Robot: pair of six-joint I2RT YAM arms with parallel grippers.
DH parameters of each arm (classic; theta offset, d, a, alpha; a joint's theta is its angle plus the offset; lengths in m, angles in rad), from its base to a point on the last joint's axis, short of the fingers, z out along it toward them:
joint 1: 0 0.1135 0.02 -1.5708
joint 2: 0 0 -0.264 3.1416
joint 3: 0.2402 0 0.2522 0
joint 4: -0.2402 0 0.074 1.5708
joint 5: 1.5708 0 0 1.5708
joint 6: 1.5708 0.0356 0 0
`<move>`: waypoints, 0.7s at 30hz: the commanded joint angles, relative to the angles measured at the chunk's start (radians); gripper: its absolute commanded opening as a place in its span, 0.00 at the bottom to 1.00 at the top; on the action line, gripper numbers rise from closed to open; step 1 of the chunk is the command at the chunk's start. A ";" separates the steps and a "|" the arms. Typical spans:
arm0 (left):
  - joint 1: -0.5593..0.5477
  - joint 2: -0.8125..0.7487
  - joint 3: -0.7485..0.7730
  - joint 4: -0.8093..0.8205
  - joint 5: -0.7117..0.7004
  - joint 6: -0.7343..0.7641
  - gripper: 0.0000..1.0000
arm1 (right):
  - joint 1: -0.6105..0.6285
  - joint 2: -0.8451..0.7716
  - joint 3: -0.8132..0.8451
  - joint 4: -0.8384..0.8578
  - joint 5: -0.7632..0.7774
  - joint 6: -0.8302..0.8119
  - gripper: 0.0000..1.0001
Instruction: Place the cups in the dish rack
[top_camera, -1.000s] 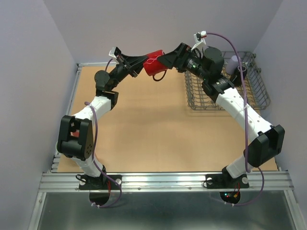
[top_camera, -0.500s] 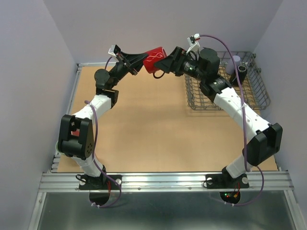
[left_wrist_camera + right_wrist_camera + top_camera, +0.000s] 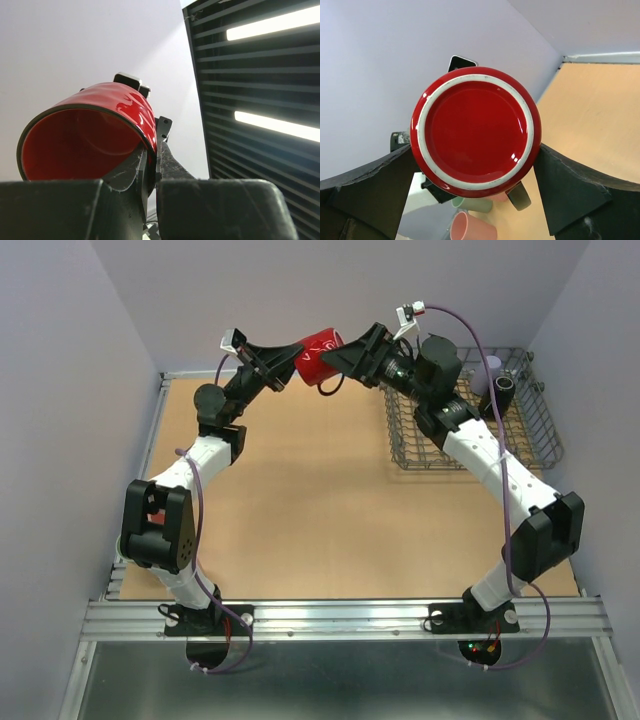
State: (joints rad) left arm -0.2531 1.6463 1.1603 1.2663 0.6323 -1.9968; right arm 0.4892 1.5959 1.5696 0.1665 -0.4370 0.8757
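Red cup (image 3: 318, 352) hangs aloft: left gripper (image 3: 290, 361) pinches its rim at 4 o'clock; right gripper (image 3: 338, 357) flanks the base, grip unclear. I'd confirm that squeeze before releasing left.

red cup (image 3: 80, 142) low rim: behind left gripper (image 3: 152, 161) | pink cup (image 3: 470, 228): cut by bottom edge | dish rack (image 3: 532, 430): part under right arm (image 3: 490, 458)

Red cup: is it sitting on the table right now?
No, the red cup hangs in the air between the left gripper and the right gripper, above the table.
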 commanded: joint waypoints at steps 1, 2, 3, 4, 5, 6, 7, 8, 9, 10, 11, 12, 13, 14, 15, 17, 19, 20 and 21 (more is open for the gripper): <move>-0.011 -0.020 0.061 0.216 0.004 -0.103 0.00 | 0.008 -0.004 0.010 0.227 -0.059 0.087 1.00; -0.012 -0.019 0.061 0.216 0.003 -0.106 0.00 | 0.008 0.001 0.012 0.235 -0.055 0.092 1.00; -0.014 -0.022 0.059 0.217 0.001 -0.106 0.00 | 0.008 0.015 0.026 0.241 -0.055 0.107 1.00; -0.015 -0.022 0.058 0.216 0.001 -0.106 0.00 | 0.008 0.015 0.033 0.248 -0.058 0.112 1.00; -0.017 -0.022 0.058 0.216 0.001 -0.108 0.00 | 0.008 0.028 0.043 0.260 -0.060 0.118 1.00; -0.018 -0.022 0.058 0.217 0.001 -0.108 0.00 | 0.008 0.038 0.050 0.268 -0.060 0.124 1.00; -0.020 -0.022 0.055 0.219 0.001 -0.111 0.00 | 0.008 0.045 0.070 0.274 -0.062 0.134 1.00; -0.021 -0.022 0.053 0.222 -0.003 -0.114 0.00 | 0.008 0.065 0.082 0.278 -0.062 0.137 1.00; -0.025 -0.023 0.049 0.226 -0.005 -0.115 0.00 | 0.008 0.075 0.095 0.277 -0.066 0.141 1.00; -0.026 -0.023 0.047 0.225 -0.006 -0.117 0.00 | 0.008 0.082 0.118 0.280 -0.068 0.141 1.00; -0.031 -0.023 0.047 0.226 -0.008 -0.115 0.00 | 0.008 0.091 0.127 0.278 -0.069 0.141 1.00; -0.034 -0.022 0.045 0.228 -0.008 -0.117 0.00 | 0.009 0.105 0.136 0.277 -0.072 0.143 1.00; -0.037 -0.022 0.045 0.228 -0.009 -0.120 0.00 | 0.009 0.108 0.141 0.278 -0.075 0.141 1.00; -0.037 -0.022 0.044 0.229 -0.014 -0.120 0.00 | 0.009 0.113 0.144 0.275 -0.075 0.140 1.00; -0.040 -0.022 0.042 0.231 -0.016 -0.122 0.00 | 0.009 0.118 0.147 0.274 -0.075 0.140 1.00; -0.043 -0.020 0.042 0.229 -0.017 -0.122 0.00 | 0.009 0.116 0.144 0.272 -0.072 0.135 1.00; -0.041 -0.020 0.038 0.232 -0.017 -0.122 0.00 | 0.009 0.111 0.139 0.271 -0.063 0.132 1.00; -0.044 -0.022 0.038 0.231 -0.019 -0.120 0.00 | 0.009 0.111 0.138 0.271 -0.060 0.132 1.00; -0.043 -0.020 0.033 0.231 -0.019 -0.120 0.00 | 0.009 0.110 0.135 0.269 -0.055 0.132 1.00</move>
State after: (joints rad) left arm -0.2543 1.6474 1.1698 1.2564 0.5617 -1.9862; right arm 0.4835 1.7164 1.6287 0.3248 -0.4679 0.9985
